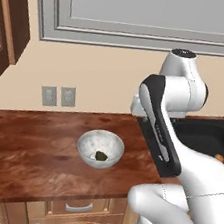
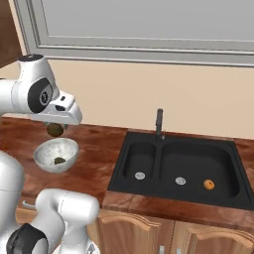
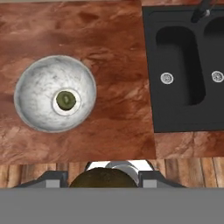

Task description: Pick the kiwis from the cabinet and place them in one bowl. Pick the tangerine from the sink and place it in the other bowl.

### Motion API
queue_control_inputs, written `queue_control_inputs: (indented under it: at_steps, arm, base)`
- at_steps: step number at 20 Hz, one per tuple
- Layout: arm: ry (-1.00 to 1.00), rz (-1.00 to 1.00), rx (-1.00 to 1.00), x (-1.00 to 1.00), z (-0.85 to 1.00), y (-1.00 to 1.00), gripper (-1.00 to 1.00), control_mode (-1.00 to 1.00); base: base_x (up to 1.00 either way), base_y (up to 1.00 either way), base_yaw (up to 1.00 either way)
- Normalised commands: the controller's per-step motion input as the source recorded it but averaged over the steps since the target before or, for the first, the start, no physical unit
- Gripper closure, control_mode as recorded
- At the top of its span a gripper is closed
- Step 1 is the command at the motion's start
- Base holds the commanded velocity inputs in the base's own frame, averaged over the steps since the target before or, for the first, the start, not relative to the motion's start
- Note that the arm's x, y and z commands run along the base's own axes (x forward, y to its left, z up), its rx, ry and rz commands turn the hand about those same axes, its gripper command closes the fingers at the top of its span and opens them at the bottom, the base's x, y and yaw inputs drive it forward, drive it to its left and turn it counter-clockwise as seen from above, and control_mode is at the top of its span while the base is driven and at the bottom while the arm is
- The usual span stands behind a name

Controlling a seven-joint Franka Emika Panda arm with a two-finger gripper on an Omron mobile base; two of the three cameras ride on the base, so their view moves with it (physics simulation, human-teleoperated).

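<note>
High up to the right of the round whitish-grey bowl, the hand pinches the second olive-brown kiwi; next it likely moves over the bowl, lowers and releases beside the first kiwi.

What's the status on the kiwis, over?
Tool shut on second kiwi, right of bowl. First kiwi already in bowl. Tangerine waiting in sink. Nothing blocking.

A reddish-brown marbled wooden countertop runs along a plain beige wall. On that wall, just above the countertop's back edge, sit two grey rectangular outlet plates side by side. Higher up hangs a wide grey-framed window. Below the countertop's front edge are light wooden drawer fronts with grey handles.
</note>
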Motion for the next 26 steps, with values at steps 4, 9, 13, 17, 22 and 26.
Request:
queue_control_inputs:
  at_steps: [4, 9, 13, 17, 22, 26]
  arm:
    - [0.08, 0.0, 0.0, 0.16, -0.5, 0.36, 1.0, -1.0]
    - [0.01, 0.0, 0.0, 0.33, -0.46, 0.34, 1.0, -1.0]
    - [0.03, 0.0, 0.0, 0.32, -0.52, 0.32, 1.0, -1.0]
    - [0.03, 0.0, 0.0, 0.29, -0.48, 0.19, 1.0, -1.0]
    - [0.04, 0.0, 0.0, 0.28, -0.31, 0.17, 1.0, -1.0]
    - [0.06, 0.0, 0.0, 0.28, -0.21, 0.23, 1.0, -1.0]
  base:
    - [0.0, 0.0, 0.0]
    - [0.0, 0.0, 0.0]
    - [0.0, 0.0, 0.0]
    - [0.0, 0.0, 0.0]
    - [0.0, 0.0, 0.0]
    - [0.0, 0.0, 0.0]
